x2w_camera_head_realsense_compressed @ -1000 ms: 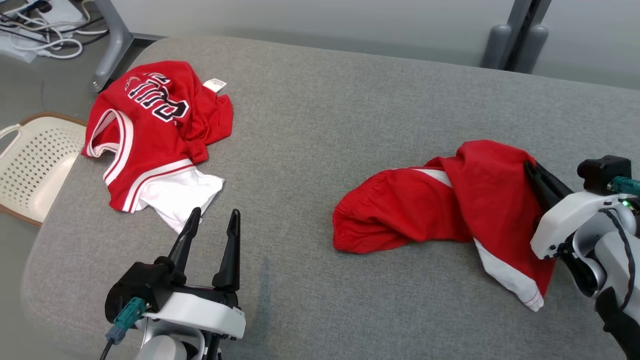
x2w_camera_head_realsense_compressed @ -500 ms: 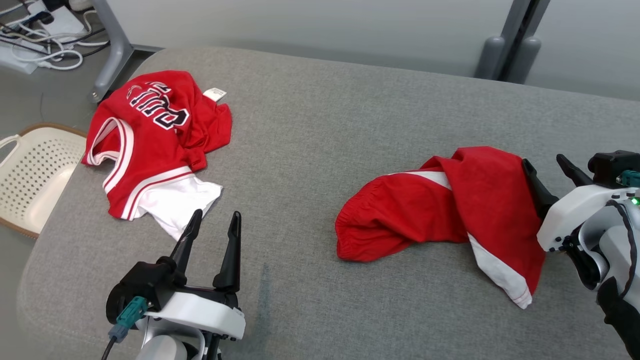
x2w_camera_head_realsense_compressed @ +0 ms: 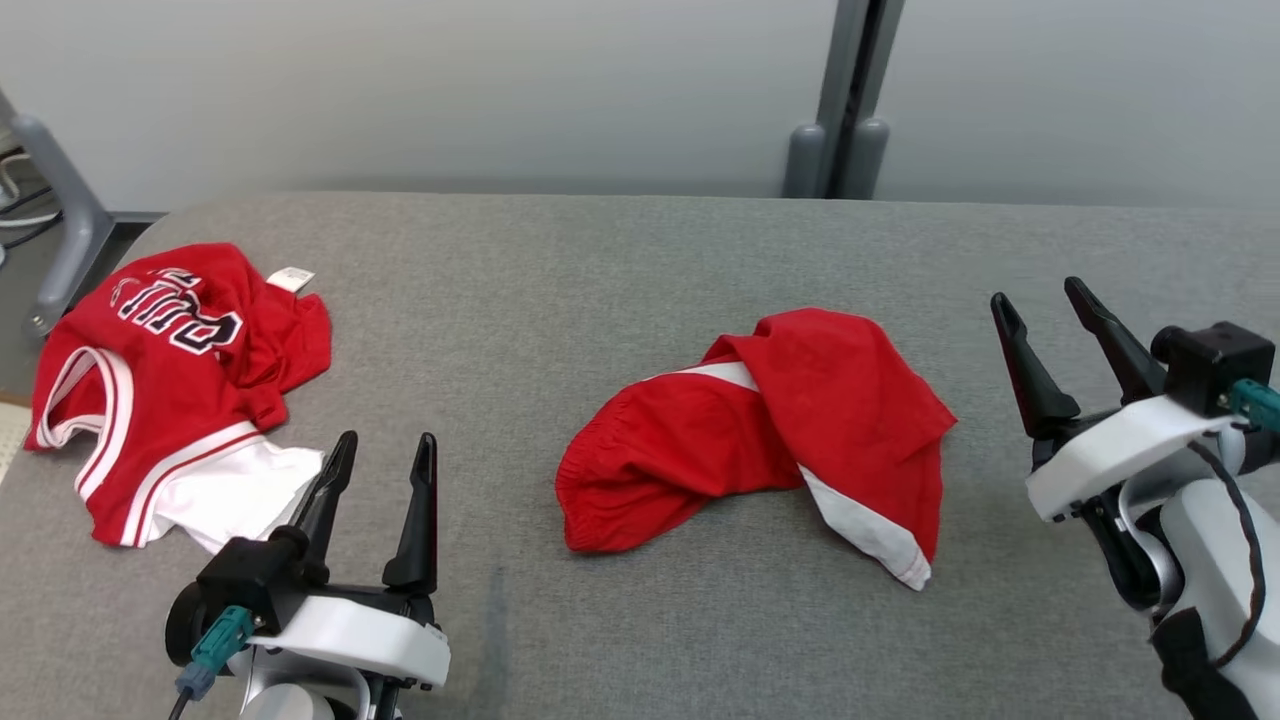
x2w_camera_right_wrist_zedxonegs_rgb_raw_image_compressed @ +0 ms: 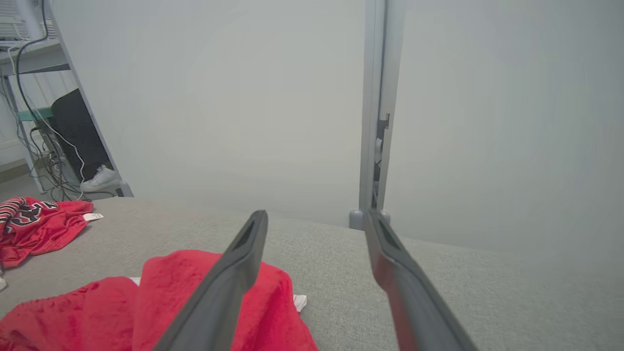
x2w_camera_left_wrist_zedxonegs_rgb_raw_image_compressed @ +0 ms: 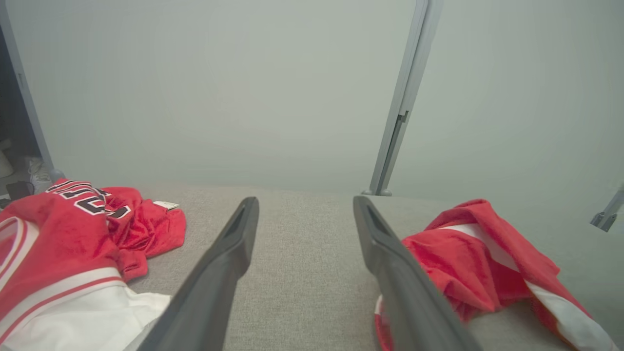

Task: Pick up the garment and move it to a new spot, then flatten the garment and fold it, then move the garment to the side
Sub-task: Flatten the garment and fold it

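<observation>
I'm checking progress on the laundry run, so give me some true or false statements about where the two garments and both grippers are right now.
1. The right gripper is clamped on the red shorts. False: it is open, off to their right and clear of them.
2. The left gripper is open and empty. True.
3. The red shorts lie neatly folded. False: they are crumpled on the grey surface.
4. The red jersey lies to the left of the red shorts. True.

We seem to be in a lab or office: pale grey partition panels (x2w_camera_head_realsense_compressed: 400, 90), grey metal post (x2w_camera_head_realsense_compressed: 850, 100), trailing cables (x2w_camera_right_wrist_zedxonegs_rgb_raw_image_compressed: 48, 170).
</observation>
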